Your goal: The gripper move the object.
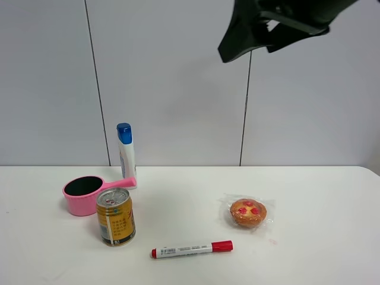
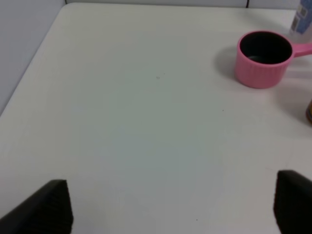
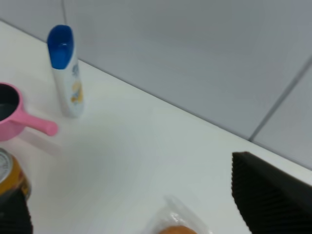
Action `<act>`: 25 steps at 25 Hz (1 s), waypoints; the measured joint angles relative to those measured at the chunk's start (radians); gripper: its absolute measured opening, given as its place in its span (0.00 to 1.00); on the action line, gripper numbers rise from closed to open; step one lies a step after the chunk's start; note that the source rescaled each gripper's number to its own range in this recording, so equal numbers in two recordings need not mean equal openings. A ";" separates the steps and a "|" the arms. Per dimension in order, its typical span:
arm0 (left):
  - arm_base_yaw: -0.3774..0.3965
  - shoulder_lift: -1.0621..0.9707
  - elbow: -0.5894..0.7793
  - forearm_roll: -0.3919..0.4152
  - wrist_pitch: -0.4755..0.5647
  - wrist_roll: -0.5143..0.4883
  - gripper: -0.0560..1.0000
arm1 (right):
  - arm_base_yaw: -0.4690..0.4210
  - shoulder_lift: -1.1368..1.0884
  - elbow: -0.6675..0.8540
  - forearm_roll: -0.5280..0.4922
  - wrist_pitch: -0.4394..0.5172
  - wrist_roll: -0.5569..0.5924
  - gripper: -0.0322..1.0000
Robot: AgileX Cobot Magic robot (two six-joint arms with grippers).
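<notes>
Bottle [image 1: 126, 155] with blue cap stands upright on the worktop [image 1: 320, 196] at the gold can's [image 1: 116, 217] twelve o'clock, just beside the pink cup's [image 1: 83, 195] handle, well clear of the right gripper [image 3: 139, 204] and left gripper [image 2: 168, 207], both with fingers spread wide, holding nothing.

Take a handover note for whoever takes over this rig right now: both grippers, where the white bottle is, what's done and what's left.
Left gripper: open, empty, over the table, not at the bottle.
Right gripper: open, empty, raised high above the table.
Bottle: upright at the back of the table, by the handle end of the pink cup and behind the gold can.
Done: nothing that shows; the bottle is not gripped.
Left: bring a gripper to the bottle, close on it and move it. The right one looks better placed to reach it.
</notes>
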 joint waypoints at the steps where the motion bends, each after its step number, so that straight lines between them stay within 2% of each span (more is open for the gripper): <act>1: 0.000 0.000 0.000 0.000 0.000 0.000 1.00 | -0.020 -0.035 0.032 0.001 -0.002 0.003 0.90; 5: 0.000 0.000 0.000 0.000 0.000 0.000 1.00 | -0.137 -0.178 0.170 0.004 -0.008 0.007 0.95; 11: 0.000 0.000 0.000 0.000 0.000 0.000 1.00 | -0.352 -0.398 0.329 0.008 0.024 0.007 0.95; 18: 0.000 0.000 0.000 0.000 0.000 0.000 1.00 | -0.588 -0.648 0.431 0.008 0.189 0.018 0.96; 21: 0.000 0.000 0.000 0.000 0.000 0.000 1.00 | -0.644 -0.752 0.465 0.008 0.260 0.025 0.96; 25: 0.000 0.000 0.000 0.000 0.000 0.000 1.00 | -0.656 -0.874 0.514 0.015 0.321 0.060 0.96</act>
